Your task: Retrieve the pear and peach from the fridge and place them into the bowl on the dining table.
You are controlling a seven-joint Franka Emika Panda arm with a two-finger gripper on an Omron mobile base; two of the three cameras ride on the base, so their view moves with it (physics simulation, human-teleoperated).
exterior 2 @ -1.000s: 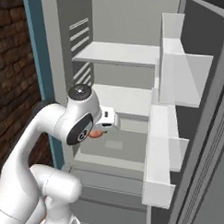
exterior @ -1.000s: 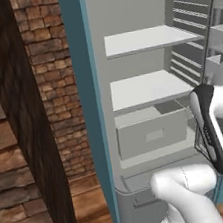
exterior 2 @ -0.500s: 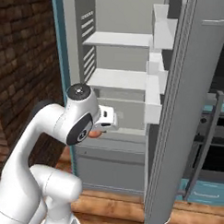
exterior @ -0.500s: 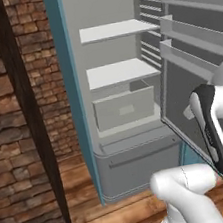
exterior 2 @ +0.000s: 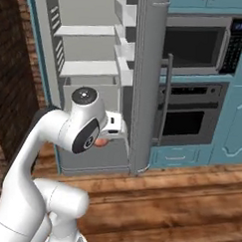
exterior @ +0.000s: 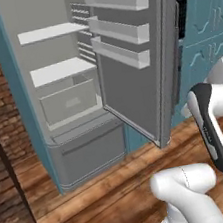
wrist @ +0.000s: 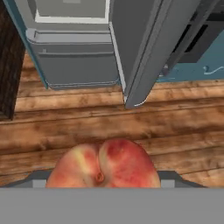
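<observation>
Gripper (wrist: 103,186) fingertips hidden behind peach (wrist: 103,164); peach sits between wide-set jaws, gripped, held above wood floor (wrist: 65,127) near open fridge (wrist: 74,52).

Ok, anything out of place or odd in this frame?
Only the fridge: its door stands wide open into the room. The peach sits intact between the fingers, over the wood floor. Nothing spilled or damaged.

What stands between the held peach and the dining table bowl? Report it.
Cannot tell: no bowl or table is visible. The peach sits in the end effector, facing the open fridge door and wooden floor.
</observation>
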